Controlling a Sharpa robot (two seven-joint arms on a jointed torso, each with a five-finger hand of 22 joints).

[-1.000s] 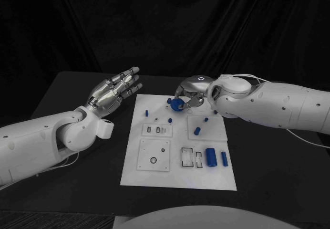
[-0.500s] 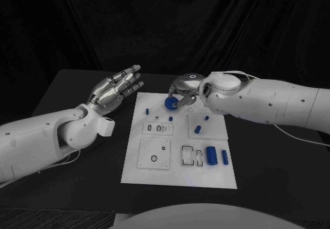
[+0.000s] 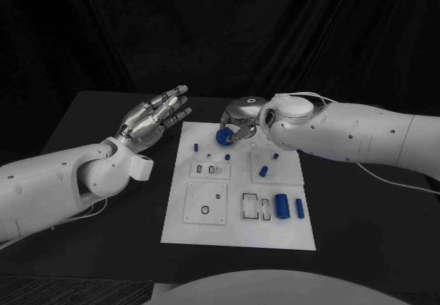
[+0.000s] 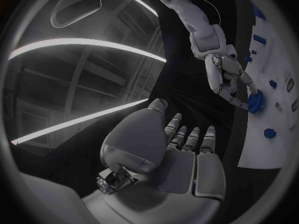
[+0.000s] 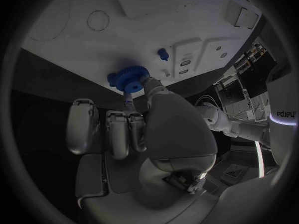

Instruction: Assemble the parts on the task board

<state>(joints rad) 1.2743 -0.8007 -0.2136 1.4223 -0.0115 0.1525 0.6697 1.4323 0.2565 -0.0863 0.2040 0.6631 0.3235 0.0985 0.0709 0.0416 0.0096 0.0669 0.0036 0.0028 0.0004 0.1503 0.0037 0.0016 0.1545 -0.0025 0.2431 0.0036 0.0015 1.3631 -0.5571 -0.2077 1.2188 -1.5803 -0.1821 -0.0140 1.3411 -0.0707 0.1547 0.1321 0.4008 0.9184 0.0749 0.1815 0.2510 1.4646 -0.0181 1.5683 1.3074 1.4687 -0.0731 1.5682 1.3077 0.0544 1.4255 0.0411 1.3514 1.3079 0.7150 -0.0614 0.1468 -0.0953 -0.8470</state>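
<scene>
The white task board lies mid-table. My right hand hovers over its far edge and pinches a blue toothed gear between thumb and finger. The right wrist view shows that gear held just off the board, near a small blue peg. My left hand is raised beside the board's far left corner, fingers spread and holding nothing. In the left wrist view, the left hand faces the right hand with its gear.
Small blue pegs stand on the board's far half. A large blue cylinder and a slimmer one lie at the near right. Recessed slots and a square plate occupy the left side.
My right hand has carried the blue gear leftward along the board's far edge. The left hand has stayed where it was.
</scene>
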